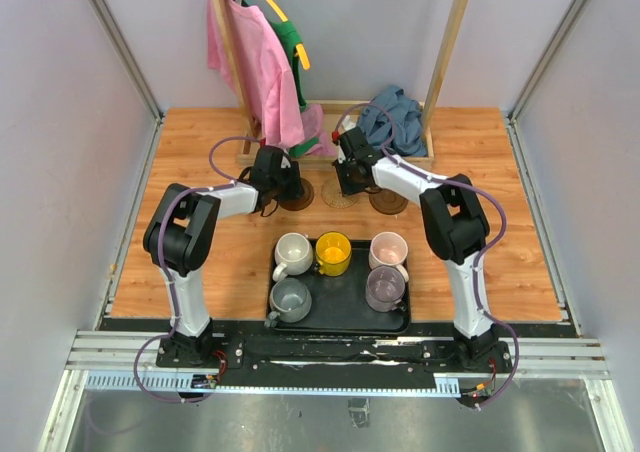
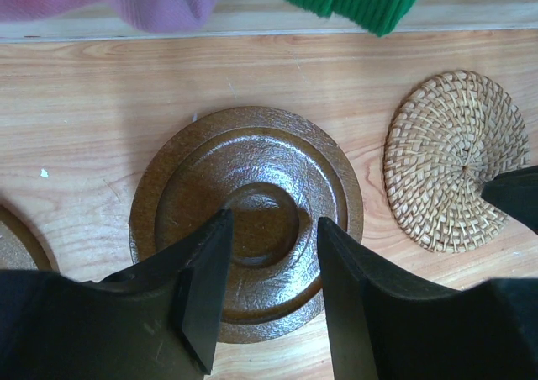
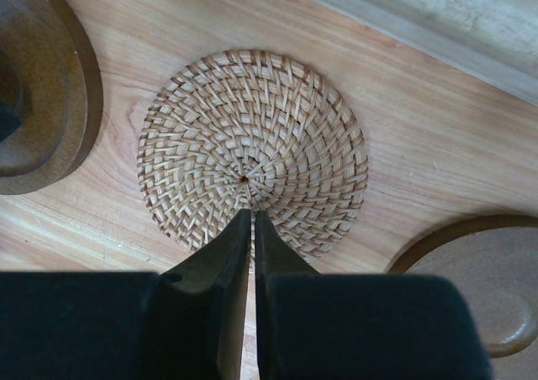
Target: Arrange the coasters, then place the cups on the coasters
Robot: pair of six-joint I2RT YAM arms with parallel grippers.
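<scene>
A dark brown ringed coaster lies flat on the wood. My left gripper hangs open over it, one finger on each side of its middle dimple, gripping nothing. To its right lies a tan woven coaster. My right gripper is shut, with its tips at that coaster's near half. Another dark coaster lies further right, and the edge of one more coaster shows at the left. The off-white cup, yellow cup, pale pink cup, grey cup and lilac cup stand on the tray.
The black rectangular tray sits near the front edge between the arm bases. Behind the coasters stands a wooden clothes rack with a pink garment and a green one hanging. A blue cloth lies on the rack's base.
</scene>
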